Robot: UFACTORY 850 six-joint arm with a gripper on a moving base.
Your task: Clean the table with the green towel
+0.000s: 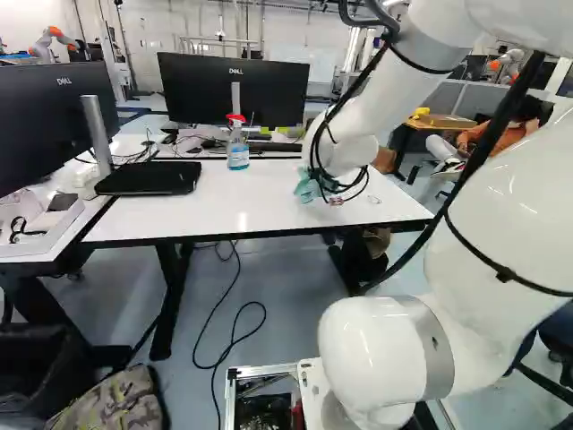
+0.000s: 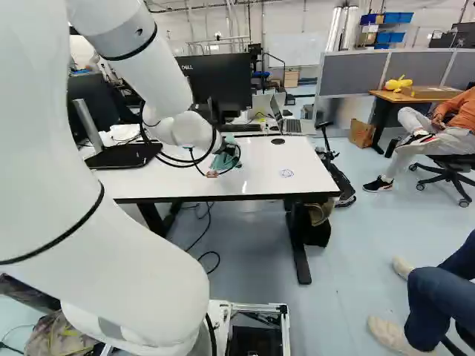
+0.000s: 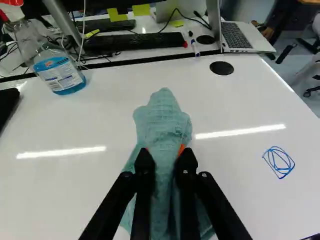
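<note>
At the middle of the right base view, the gripper [image 3: 165,154] is clamping the green towel [image 3: 162,117] over the worktop [image 2: 256,184]; wiping is probably beginning, next calling for moving right and pressing onto the blue scribble [image 2: 286,173].

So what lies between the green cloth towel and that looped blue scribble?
Bare white tabletop separates the towel and scribble, as the wrist view shows.

open laptop [image 3: 237,36] | marker [image 3: 195,48] beside black keyboard [image 3: 135,43] | black cable [image 1: 234,341] looped on floor [image 2: 356,259]
</note>
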